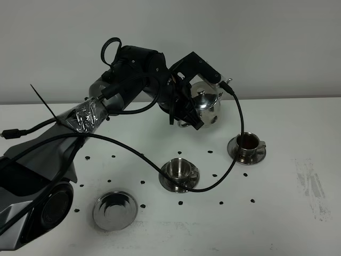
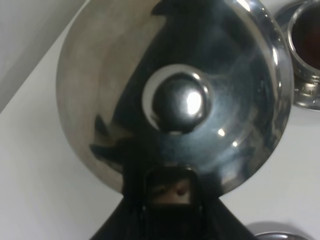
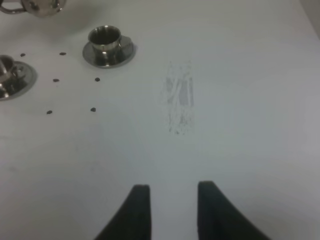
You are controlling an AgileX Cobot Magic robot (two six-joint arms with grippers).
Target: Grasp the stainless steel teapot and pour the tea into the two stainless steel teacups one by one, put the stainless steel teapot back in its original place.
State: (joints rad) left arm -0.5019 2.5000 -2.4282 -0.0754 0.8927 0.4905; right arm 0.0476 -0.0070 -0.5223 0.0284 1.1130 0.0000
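Observation:
My left gripper (image 1: 185, 108) is shut on the handle of the stainless steel teapot (image 1: 206, 103) and holds it in the air behind the cups, roughly upright, spout to the right. The left wrist view looks down on its lid and knob (image 2: 180, 102). The right teacup (image 1: 248, 144) on its saucer holds dark tea (image 2: 307, 35). The middle teacup (image 1: 180, 170) stands on its saucer; I see no tea in it. The empty round steel dish (image 1: 114, 210) lies at the front left. My right gripper (image 3: 172, 210) is open over bare table.
A black cable (image 1: 213, 181) loops over the table past the middle cup. Small black dots (image 1: 180, 203) are scattered around the cups. A grey scuff (image 3: 179, 97) marks the table on the right. Both cups show in the right wrist view (image 3: 105, 42).

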